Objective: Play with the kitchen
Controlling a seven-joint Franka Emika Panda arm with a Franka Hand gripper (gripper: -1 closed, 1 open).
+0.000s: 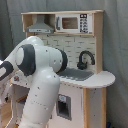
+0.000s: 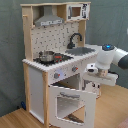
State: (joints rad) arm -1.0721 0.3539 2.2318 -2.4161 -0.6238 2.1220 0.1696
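Against a grey backdrop stands the kitchen (image 2: 55,65): white panels, light-wood frame, windowed oven door (image 2: 72,102) hanging open. Small metal pot (image 2: 46,56) on hob, curved black faucet (image 2: 75,39) by sink. Arm (image 1: 40,75) blocks front; gripper (image 2: 100,75) state: cannot tell.

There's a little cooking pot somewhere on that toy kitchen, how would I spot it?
Find the tall white and wood toy kitchen in the second exterior view. On its counter, left of the sink and black faucet, sits the small pot on the dark stovetop. It is the only shiny metal, loose item there.
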